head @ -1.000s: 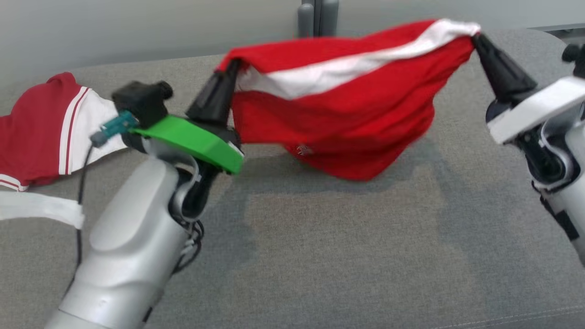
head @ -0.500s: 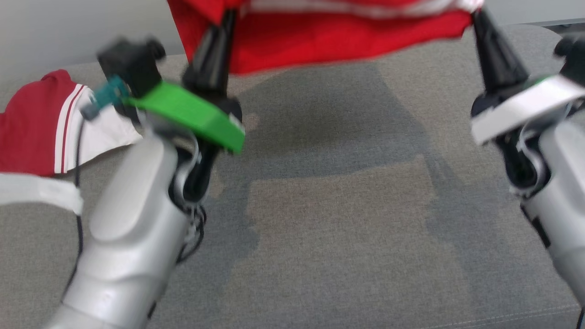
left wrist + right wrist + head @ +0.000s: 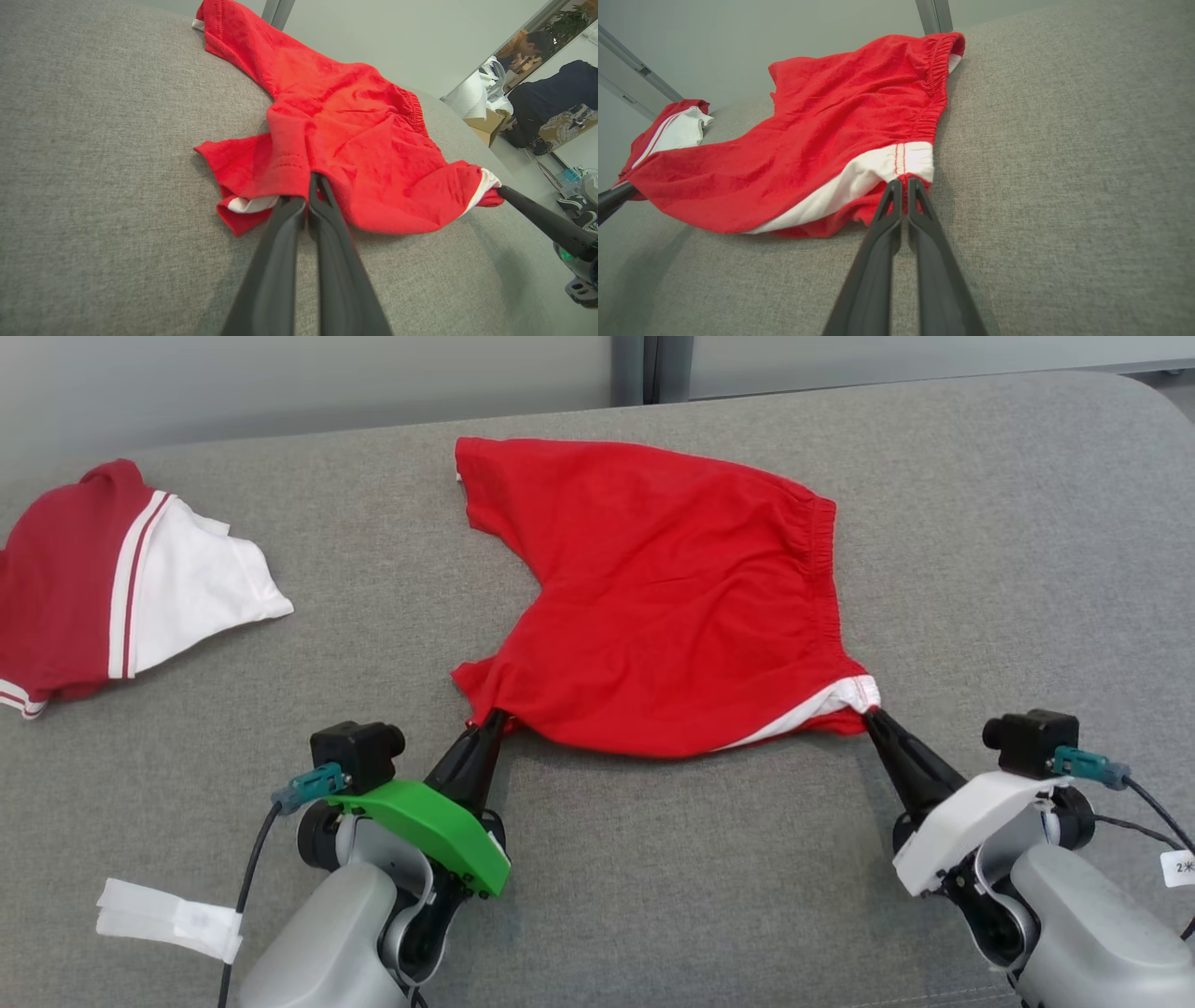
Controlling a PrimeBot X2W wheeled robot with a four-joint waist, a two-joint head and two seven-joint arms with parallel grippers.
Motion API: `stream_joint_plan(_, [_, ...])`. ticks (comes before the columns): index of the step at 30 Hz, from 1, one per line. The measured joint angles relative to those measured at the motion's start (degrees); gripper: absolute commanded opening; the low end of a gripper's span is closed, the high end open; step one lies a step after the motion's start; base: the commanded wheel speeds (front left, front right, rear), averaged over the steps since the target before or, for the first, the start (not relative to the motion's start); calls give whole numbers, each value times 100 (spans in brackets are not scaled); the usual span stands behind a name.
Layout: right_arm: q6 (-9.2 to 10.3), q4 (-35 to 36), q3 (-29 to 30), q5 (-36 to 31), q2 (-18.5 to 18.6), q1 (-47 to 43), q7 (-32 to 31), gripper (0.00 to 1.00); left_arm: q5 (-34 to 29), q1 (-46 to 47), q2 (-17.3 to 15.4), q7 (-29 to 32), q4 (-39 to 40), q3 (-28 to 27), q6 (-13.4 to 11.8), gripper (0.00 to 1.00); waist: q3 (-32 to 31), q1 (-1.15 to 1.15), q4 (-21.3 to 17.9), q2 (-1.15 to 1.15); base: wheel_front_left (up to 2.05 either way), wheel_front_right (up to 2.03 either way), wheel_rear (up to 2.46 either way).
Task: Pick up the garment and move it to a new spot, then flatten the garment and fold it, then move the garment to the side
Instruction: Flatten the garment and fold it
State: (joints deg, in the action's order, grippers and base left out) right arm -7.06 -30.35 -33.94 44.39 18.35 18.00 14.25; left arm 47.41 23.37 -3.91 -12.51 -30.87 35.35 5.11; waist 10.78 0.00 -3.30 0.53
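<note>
Half a second back the bright red fabric shorts (image 3: 672, 616) (gathered elastic waistband, white trim) were strung up in the air between the two arms. Now they're lying on the grey woven cushion (image 3: 653, 896), spread out away from the fingertips, and both arms have come down low and back toward the robot.

The left gripper (image 3: 498, 719) is pinched fully shut on a stitched leg hem; the left wrist view shows its fingers (image 3: 322, 205) biting the cloth with no gap. The right gripper (image 3: 870, 715) is clamped just as tight on the waistband corner, right where the white stripe ends (image 3: 901, 183). The near edge of the shorts runs between the two sets of fingers and the rest fans out beyond them.

So I'd say the "move it to a new spot" part is basically done and we're mid-flatten. It's not tidy yet, though: the leg just beside the left fingers is bunched and tucked under itself, and white lining peeks out along the near edge. It probably needs more smoothing before any fold.

A dark red and white striped garment (image 3: 121, 588) sits well off to the outer side of the left fingers, not touching the shorts.
</note>
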Motion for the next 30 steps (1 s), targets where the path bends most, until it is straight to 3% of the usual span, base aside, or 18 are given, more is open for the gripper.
stream_joint_plan(11, [-7,107,-371,-323,196,-408,7,0,91,-277,-103,-26,464,-23,99,0,-265,0,-39,0,0,0,0])
stream_joint_plan(12, [-7,148,-378,-365,203,-447,7,4,108,-314,-115,-66,547,-35,100,0,-282,0,-38,0,0,0,0])
stream_joint_plan(13, [-7,175,-381,-380,207,-467,7,30,140,-355,-121,-69,599,-42,101,0,-296,0,-38,0,0,0,0])
stream_joint_plan(14, [-7,199,-381,-398,211,-476,7,77,153,-404,-127,-70,632,-44,101,0,-308,0,-37,0,0,0,0])
stream_joint_plan(15, [-7,208,-388,-411,222,-481,7,100,153,-470,-136,-71,665,-44,101,0,-319,0,-37,0,0,0,0])
stream_joint_plan(30, [-7,385,-162,-391,678,-651,8,100,191,-1046,-207,-123,767,-189,85,0,-337,0,36,0,0,0,0])
